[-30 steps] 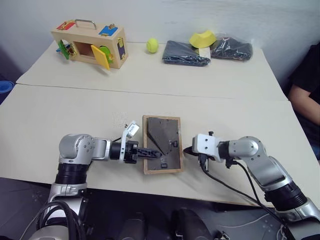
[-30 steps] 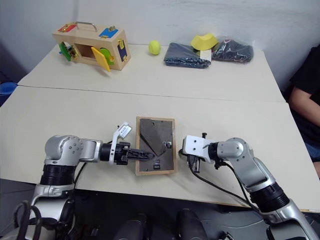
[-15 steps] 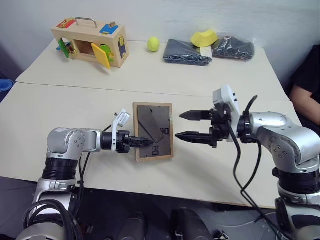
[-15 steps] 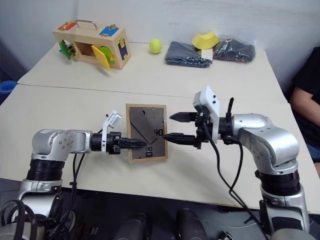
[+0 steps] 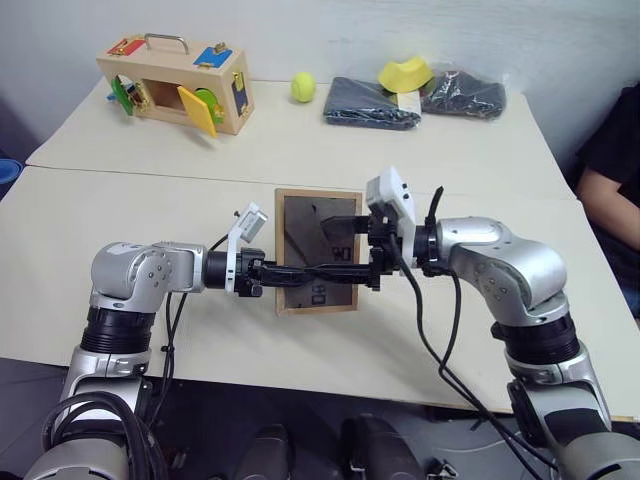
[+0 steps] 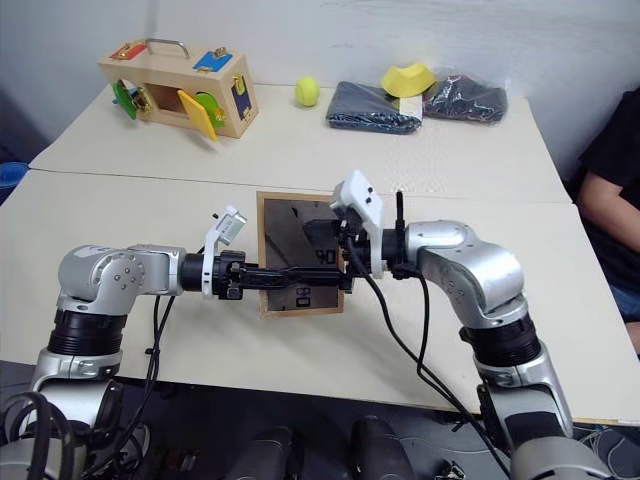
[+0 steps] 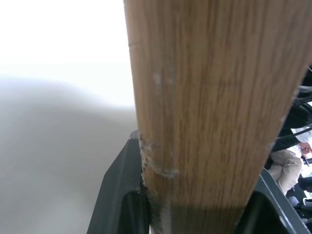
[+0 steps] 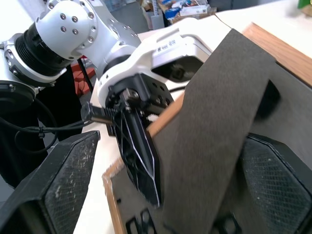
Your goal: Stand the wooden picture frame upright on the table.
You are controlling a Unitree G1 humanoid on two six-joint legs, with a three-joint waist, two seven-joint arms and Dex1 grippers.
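Observation:
The wooden picture frame [image 5: 305, 225] is lifted off the table [image 5: 200, 210] and tilted up, its dark back panel facing me. My left gripper [image 5: 300, 272] is shut on the frame's lower left edge; the left wrist view shows the light wood border [image 7: 209, 97] clamped between its fingers [image 7: 122, 195]. My right gripper [image 5: 340, 248] reaches in from the right and is open, with one finger on each side of the dark stand flap [image 8: 219, 112]. Its wide pads [image 8: 63, 180] stand apart from the flap. The picture side is hidden.
At the back of the table sit a wooden box with colourful latches [image 5: 175, 88], a yellow-green ball [image 5: 302, 87], dark bags [image 5: 370, 105] and a yellow object [image 5: 405, 75]. A seam [image 5: 150, 172] crosses the tabletop. A person's arm [image 5: 610, 170] is at the right edge.
The frame was already held by my left gripper and now is raised higher. My right gripper opened, rose and swung left onto the frame's back.

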